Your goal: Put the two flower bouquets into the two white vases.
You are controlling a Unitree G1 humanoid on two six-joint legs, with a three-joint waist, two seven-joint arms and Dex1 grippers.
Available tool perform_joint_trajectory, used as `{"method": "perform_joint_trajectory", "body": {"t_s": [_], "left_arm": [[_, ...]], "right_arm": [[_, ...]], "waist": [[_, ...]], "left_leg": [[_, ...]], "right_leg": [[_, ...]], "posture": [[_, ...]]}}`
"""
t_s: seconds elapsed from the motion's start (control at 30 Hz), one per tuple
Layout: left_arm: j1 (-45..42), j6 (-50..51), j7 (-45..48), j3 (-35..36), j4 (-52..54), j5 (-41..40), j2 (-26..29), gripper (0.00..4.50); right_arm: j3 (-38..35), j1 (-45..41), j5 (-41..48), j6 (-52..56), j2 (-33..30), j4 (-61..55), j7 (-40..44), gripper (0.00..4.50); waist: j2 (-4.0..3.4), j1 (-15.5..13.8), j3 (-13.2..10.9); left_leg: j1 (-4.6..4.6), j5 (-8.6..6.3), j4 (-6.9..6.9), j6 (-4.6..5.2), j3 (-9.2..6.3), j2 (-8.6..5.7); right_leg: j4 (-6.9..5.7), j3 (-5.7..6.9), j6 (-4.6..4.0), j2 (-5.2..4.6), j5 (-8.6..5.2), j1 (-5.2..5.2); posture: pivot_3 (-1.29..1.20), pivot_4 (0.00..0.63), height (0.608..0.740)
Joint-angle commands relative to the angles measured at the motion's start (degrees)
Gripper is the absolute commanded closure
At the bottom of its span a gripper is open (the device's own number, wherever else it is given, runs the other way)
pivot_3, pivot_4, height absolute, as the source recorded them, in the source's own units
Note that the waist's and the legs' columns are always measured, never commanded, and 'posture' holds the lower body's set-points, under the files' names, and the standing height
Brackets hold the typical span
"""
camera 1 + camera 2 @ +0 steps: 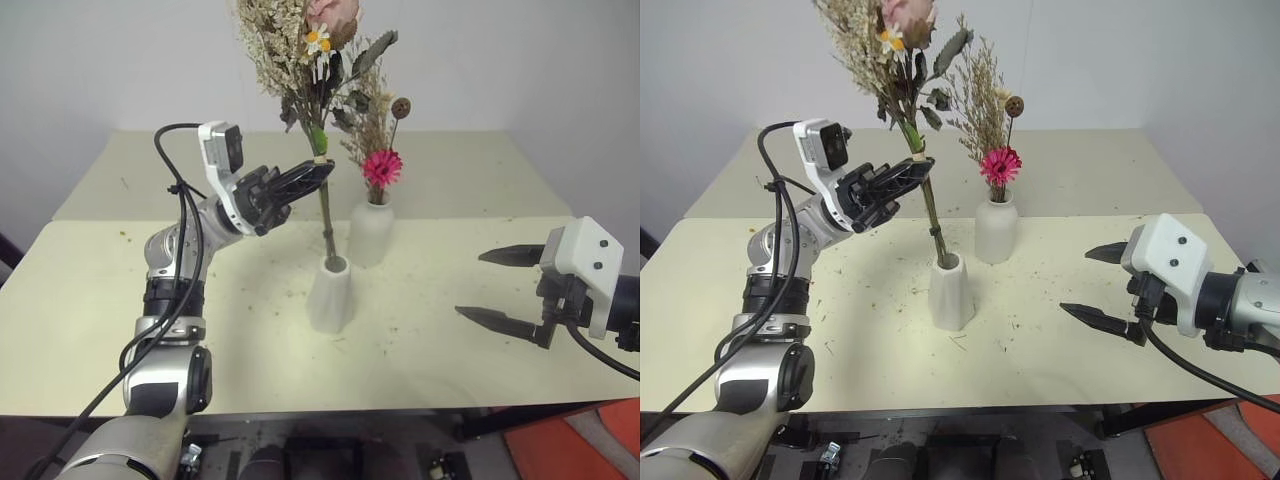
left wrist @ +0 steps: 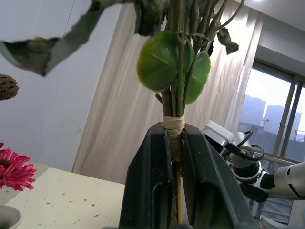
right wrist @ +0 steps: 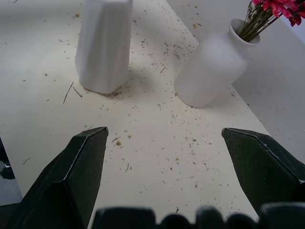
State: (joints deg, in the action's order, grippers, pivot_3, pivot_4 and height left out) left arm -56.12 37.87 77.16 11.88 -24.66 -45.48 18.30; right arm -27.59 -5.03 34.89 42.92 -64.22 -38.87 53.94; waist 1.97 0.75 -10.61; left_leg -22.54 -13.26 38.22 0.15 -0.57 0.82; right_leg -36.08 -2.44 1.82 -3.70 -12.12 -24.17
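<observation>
Centrally, left gripper (image 1: 322, 170) clamps the bushier bouquet (image 1: 300, 50), stems inside tapered vase (image 1: 331, 295); right gripper (image 1: 500, 288) gapes over bare table (image 1: 450, 350).

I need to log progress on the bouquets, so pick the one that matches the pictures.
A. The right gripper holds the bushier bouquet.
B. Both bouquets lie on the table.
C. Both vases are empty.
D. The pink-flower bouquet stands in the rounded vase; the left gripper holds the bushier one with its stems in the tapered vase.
D: the pink-flower bouquet stands in the rounded vase, while the left gripper clamps the bushier bouquet, stems entering the tapered vase.
</observation>
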Motion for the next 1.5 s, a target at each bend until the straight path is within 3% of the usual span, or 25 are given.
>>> {"method": "perform_joint_trajectory", "body": {"t_s": [0.03, 1.5], "left_arm": [[-1.9, 0.1, 0.1, 1.3, 0.4, -1.6, 0.3, 4.43], [4.3, -10.7, 5.5, -7.3, 1.7, 8.7, 0.7, 4.43]], "right_arm": [[-0.7, -0.4, -0.4, -1.0, -0.4, -0.2, -0.5, 0.0], [0.8, 0.0, -0.7, -1.2, 0.6, -0.2, -1.1, 0.0]], "waist": [[0.0, 0.0, 0.0], [0.0, 0.0, 0.0]], "left_leg": [[0.0, 0.0, 0.0, 0.0, 0.0, 0.0], [-0.01, 0.0, 0.01, 0.01, 0.0, 0.0]], "right_leg": [[0.0, 0.0, 0.0, 0.0, 0.0, 0.0], [0.0, 0.0, -0.01, 0.0, 0.01, 0.0]], "posture": [[0.0, 0.15, 0.74], [0.0, 0.15, 0.74]]}}
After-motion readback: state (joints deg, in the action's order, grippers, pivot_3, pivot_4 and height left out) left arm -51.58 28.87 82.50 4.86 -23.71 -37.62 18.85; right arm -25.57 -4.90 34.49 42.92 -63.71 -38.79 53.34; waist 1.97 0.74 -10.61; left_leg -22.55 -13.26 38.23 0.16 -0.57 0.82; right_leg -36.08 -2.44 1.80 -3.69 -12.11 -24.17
